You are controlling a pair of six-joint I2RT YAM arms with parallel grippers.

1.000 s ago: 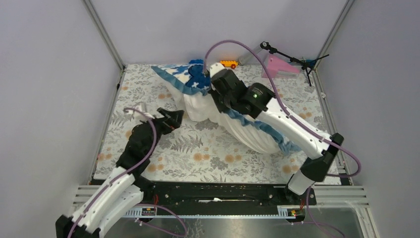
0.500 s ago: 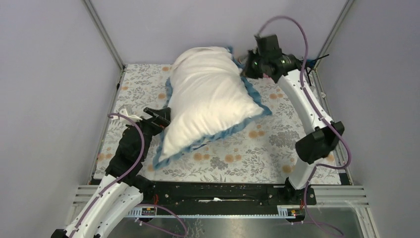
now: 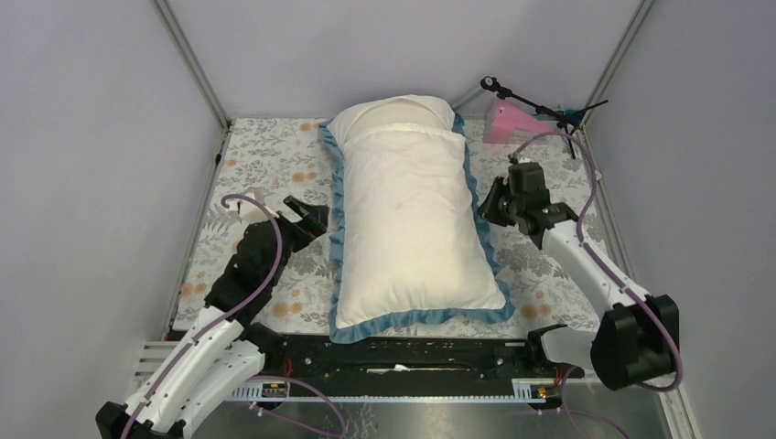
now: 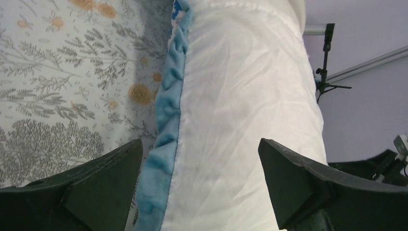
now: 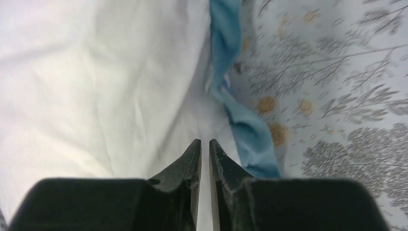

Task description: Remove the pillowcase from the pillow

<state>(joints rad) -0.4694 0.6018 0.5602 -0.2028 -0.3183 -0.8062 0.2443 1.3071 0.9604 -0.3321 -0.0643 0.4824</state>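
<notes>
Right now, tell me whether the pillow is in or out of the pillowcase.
Mostly in. The pillowcase, white face up with blue edging, wraps the pillow, whose far end alone bulges out of the opening.

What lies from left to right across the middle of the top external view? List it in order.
Open black left gripper → plump white fabric pillowcase with ruffled blue edging, lying lengthwise down the table → shut black right gripper, close against the pillowcase's right edge.
</notes>
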